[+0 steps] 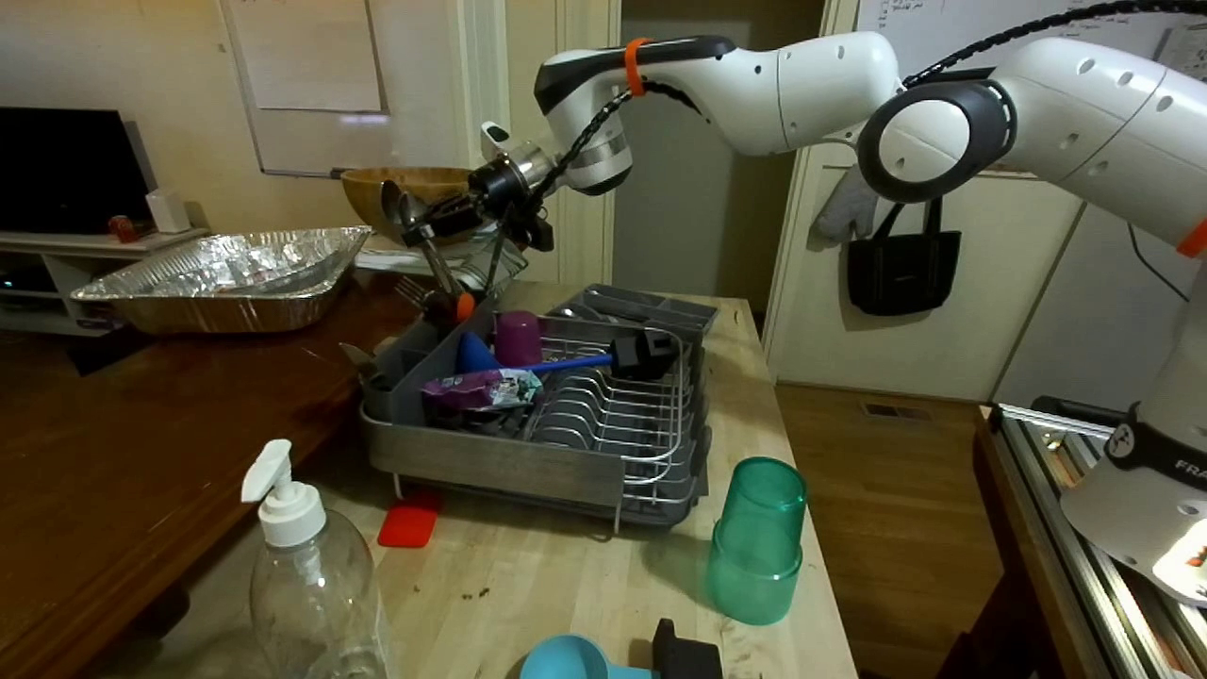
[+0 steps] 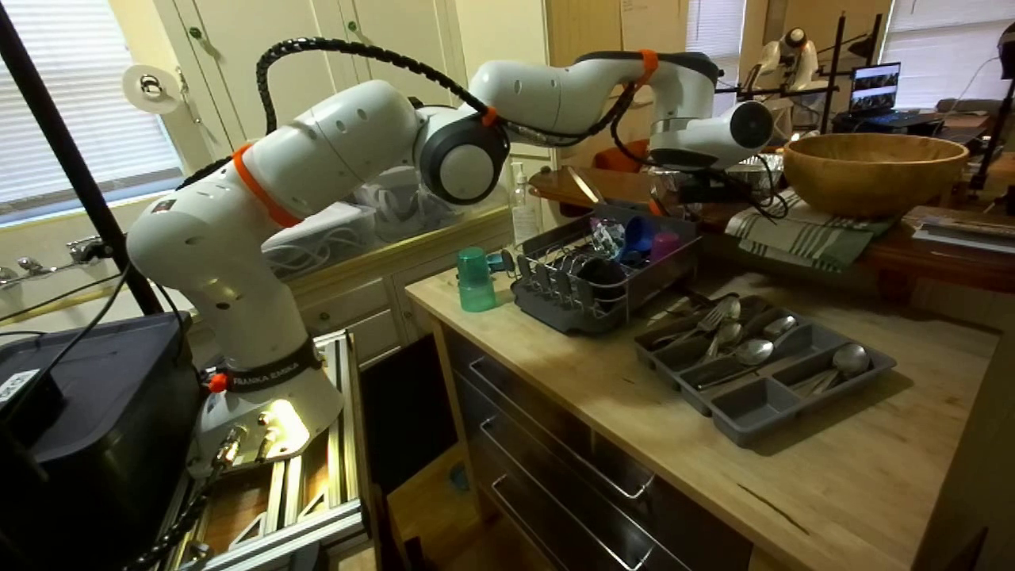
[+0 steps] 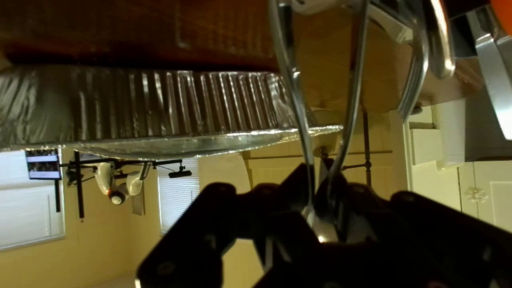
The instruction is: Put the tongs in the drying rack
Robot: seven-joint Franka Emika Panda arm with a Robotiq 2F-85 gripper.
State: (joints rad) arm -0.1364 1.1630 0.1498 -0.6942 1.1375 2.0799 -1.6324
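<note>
The tongs (image 3: 297,96) are pinched firmly in the gripper (image 3: 321,182), their two thin arms hanging down toward the cutlery holder (image 1: 438,360) at one end of the drying rack (image 1: 500,471); whether the lower tip is inside cannot be told. In that holder a fork (image 1: 413,290) and a knife (image 1: 358,358) are stood; in the rack a purple cup (image 1: 519,339), a crumpled packet (image 1: 481,389) and a blue handle (image 1: 575,362) are held. Spoons (image 2: 753,351) and forks (image 2: 716,315) are gathered in the grey tray (image 2: 753,406) beside the rack, near an edge of the tabletop (image 2: 864,476); stacked green cups (image 1: 759,552) are set near its corner. On the brown table (image 1: 170,424) a foil pan (image 1: 222,314) and, upon striped cloth (image 2: 809,234), a wooden bowl (image 2: 872,186) are placed. The arm (image 2: 539,91) is stretched out above the rack, forearm nearly level, wrist bent down, gripper aimed roughly level.
</note>
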